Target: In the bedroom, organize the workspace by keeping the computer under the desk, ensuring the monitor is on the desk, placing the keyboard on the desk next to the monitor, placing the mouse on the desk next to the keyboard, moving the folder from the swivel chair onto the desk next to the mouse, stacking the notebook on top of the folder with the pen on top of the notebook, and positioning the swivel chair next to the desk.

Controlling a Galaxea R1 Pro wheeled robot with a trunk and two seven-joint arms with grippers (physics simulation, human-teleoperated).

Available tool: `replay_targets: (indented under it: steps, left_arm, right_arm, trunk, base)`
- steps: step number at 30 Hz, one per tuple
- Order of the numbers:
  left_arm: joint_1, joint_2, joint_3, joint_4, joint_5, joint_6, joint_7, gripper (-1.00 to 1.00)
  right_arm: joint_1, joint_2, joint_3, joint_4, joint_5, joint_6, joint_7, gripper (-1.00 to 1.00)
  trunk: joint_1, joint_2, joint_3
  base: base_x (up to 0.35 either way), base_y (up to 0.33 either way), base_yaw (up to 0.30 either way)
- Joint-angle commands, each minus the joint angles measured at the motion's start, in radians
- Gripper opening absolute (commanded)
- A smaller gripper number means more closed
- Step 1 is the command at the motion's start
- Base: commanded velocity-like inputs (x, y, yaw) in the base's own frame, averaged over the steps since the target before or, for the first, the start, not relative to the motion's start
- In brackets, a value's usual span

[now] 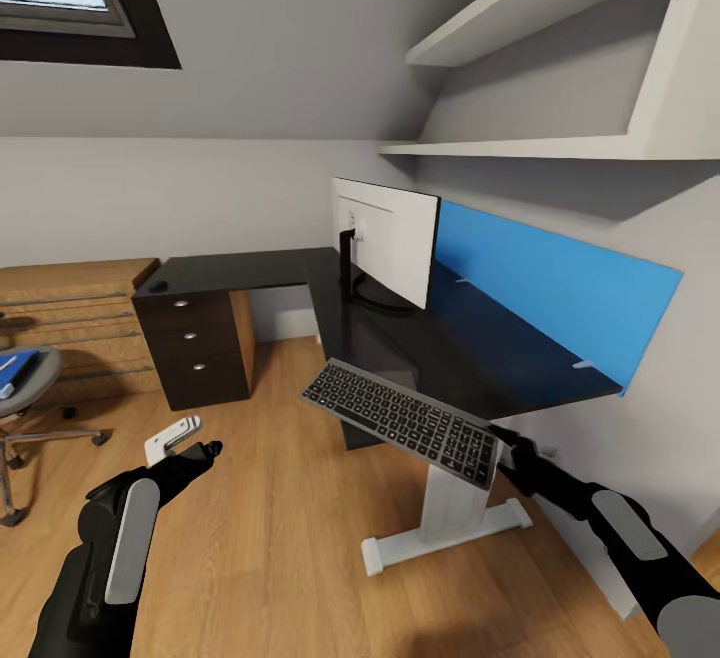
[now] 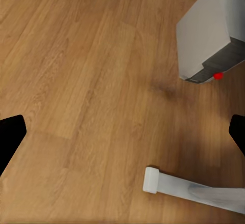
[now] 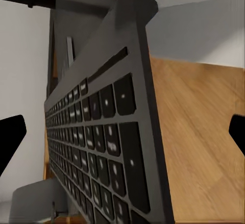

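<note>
Right jaws gripping keyboard (image 1: 403, 420) tilted, beside desk (image 1: 420, 338), monitor (image 1: 385, 238) on it

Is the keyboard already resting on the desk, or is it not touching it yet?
Cannot tell. In the head view the tilted keyboard, at the right gripper, overlaps the front edge of the desk, and no clear gap or contact shows.

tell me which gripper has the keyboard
The right gripper: it holds the keyboard by one end, tilted in the air at the desk edge. The left gripper hangs over bare floor, holding nothing.
</note>
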Motion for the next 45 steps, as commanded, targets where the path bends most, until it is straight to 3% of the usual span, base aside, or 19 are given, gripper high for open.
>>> replay_targets:
  steps: [1, 13, 14, 25, 30, 33, 38, 41, 45]
  left_arm:
    - [-0.001, -0.001, 0.001, -0.001, 0.011, 0.003, 0.008, 1.00]
    - [-0.001, -0.001, 0.001, 0.000, 0.011, 0.003, 0.008, 1.00]
    - [-0.001, -0.001, 0.001, 0.000, 0.011, 0.003, 0.009, 1.00]
    - [-0.001, -0.001, 0.001, 0.000, 0.011, 0.005, 0.008, 1.00]
    - [-0.001, -0.001, 0.000, 0.000, 0.011, 0.005, 0.008, 1.00]
    - [-0.001, -0.002, 0.000, 0.000, 0.011, 0.005, 0.009, 1.00]
    - [-0.001, -0.002, 0.000, 0.000, 0.011, 0.005, 0.009, 1.00]
    - [-0.001, -0.002, 0.000, 0.001, 0.011, 0.005, 0.009, 1.00]
    - [-0.001, -0.002, -0.001, 0.002, 0.011, 0.005, 0.009, 1.00]
  right_arm:
    - [-0.001, -0.001, 0.004, 0.000, -0.002, 0.001, 0.003, 1.00]
    - [-0.001, -0.001, 0.005, 0.000, -0.002, 0.001, 0.004, 1.00]
    - [-0.001, -0.001, 0.005, 0.000, -0.002, 0.001, 0.004, -1.00]
    - [-0.001, -0.001, 0.005, -0.002, -0.002, 0.001, 0.004, -1.00]
    - [-0.001, 0.000, 0.006, -0.009, -0.001, -0.001, 0.004, -1.00]
    - [-0.001, 0.015, 0.006, -0.030, 0.010, -0.005, 0.004, -1.00]
    - [-0.001, 0.072, 0.012, -0.101, 0.125, -0.011, 0.004, -1.00]
    - [-0.001, 0.101, 0.013, -0.143, 0.165, -0.012, 0.004, -1.00]
    - [-0.001, 0.155, 0.030, -0.183, 0.269, -0.022, 0.004, -1.00]
  trunk:
    - [0.000, -0.001, -0.001]
    - [0.000, -0.001, -0.001]
    - [0.000, -0.001, -0.001]
    - [0.000, -0.001, -0.001]
    - [-0.019, 0.034, 0.015]
    - [-0.031, 0.055, 0.024]
    - [-0.050, 0.090, 0.040]
    - [-0.061, 0.111, 0.049]
    - [-0.077, 0.139, 0.062]
  base:
    - [-0.003, 0.114, 0.000]
    - [-0.001, 0.071, 0.000]
    - [0.000, 0.008, 0.000]
    - [0.000, 0.001, 0.000]
    - [0.000, 0.000, 0.000]
    - [0.000, 0.000, 0.000]
    - [0.000, 0.000, 0.000]
    - [0.000, 0.000, 0.000]
    - [0.000, 0.000, 0.000]
